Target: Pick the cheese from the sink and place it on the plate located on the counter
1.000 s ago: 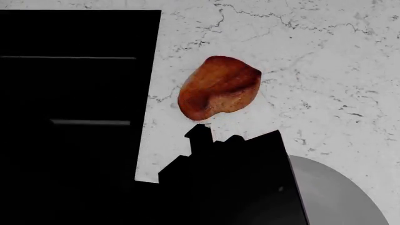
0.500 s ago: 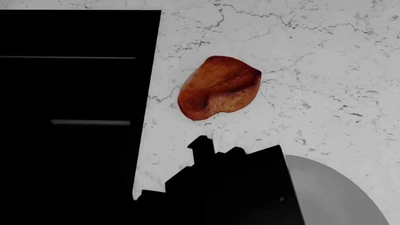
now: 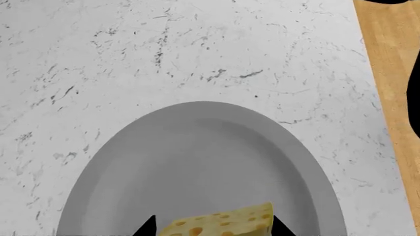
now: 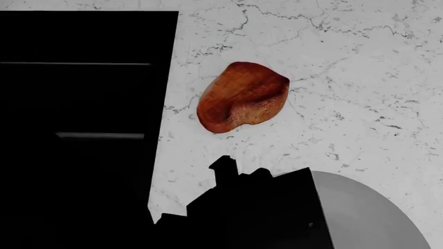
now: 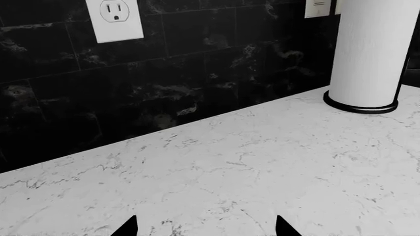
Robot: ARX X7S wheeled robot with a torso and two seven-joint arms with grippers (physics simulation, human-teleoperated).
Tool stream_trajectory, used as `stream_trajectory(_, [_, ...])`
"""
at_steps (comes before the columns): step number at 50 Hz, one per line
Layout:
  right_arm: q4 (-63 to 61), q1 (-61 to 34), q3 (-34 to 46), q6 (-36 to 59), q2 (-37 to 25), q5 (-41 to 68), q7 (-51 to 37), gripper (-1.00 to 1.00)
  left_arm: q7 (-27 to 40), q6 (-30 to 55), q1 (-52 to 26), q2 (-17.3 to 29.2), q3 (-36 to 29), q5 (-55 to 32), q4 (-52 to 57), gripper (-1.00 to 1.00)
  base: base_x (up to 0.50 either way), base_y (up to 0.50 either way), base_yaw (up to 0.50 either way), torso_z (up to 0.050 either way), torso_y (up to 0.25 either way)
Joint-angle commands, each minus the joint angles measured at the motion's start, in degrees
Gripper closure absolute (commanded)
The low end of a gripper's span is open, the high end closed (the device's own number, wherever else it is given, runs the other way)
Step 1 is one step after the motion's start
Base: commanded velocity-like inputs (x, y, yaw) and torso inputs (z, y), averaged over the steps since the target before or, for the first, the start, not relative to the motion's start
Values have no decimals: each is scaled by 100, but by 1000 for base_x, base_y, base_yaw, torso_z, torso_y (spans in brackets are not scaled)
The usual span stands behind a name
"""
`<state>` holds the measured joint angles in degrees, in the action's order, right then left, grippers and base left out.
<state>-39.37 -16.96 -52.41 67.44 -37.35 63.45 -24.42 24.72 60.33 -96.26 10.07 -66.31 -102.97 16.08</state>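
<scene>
Left wrist view shows the left gripper (image 3: 213,227) clenched on the cheese (image 3: 220,223), which hangs directly over the plate (image 3: 196,147) on the counter (image 3: 98,59); the plate's centre lies just ahead of the fingertips.

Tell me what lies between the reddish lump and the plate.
In the head view, only bare veined counter lies between the reddish lump and the plate; the dark arm silhouette sits beside it.

No readable text, label, brand, number or sign shows on anything in these views.
</scene>
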Motion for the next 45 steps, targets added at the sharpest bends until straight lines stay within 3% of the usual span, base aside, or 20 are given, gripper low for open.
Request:
stream_trajectory(1, [-4, 37, -16, -25, 2, 25, -13, -100, 28, -49, 25, 10, -49, 2, -27, 100, 0, 0, 0, 0, 0])
stream_trajectory(45, [-15, 303, -121, -181, 64, 27, 49, -100, -232, -116, 226, -59, -362, 423, -234, 100, 0, 0, 0, 0, 0])
